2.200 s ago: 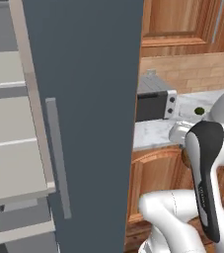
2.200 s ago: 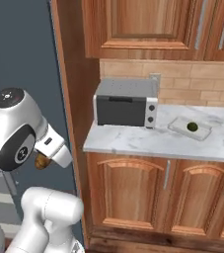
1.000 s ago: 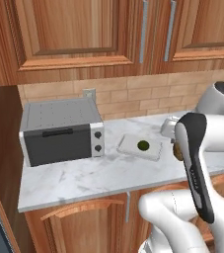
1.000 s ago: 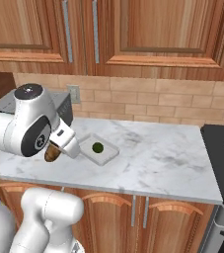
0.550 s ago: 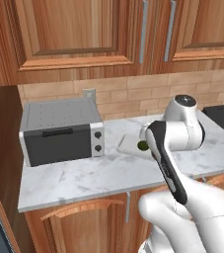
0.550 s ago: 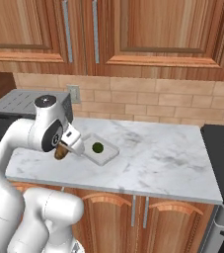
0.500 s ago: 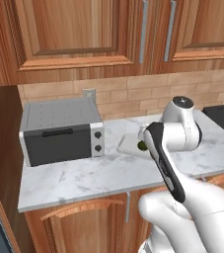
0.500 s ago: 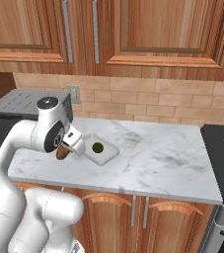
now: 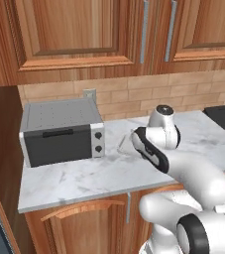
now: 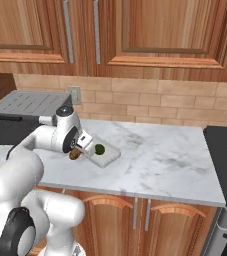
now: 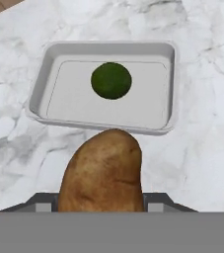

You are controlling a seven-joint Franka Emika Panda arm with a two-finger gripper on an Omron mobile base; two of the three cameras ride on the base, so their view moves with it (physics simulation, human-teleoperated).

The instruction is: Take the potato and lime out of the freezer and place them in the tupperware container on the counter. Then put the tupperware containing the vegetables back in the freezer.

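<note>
End effector (image 10: 76,153) clamped on the potato (image 11: 102,174) — brown, tan-speckled, held upright between the fingers, poised just above the marbled surface (image 10: 155,155) at the near rim of the tupperware container (image 11: 103,88). Container: shallow, whitish, rectangular, resting flat on the surface; potato outside it, short of the rim. Lime (image 11: 111,80) — dark green, round, lying inside the container toward its far side, apart from the walls. Grey toaster oven (image 9: 62,131) on the same surface, beside the container toward the left end, door shut, two knobs on its right panel. Brown wooden cabinets (image 10: 150,30) above, brick backsplash (image 10: 185,107) behind, black stovetop (image 10: 225,150) at the right end.
</note>
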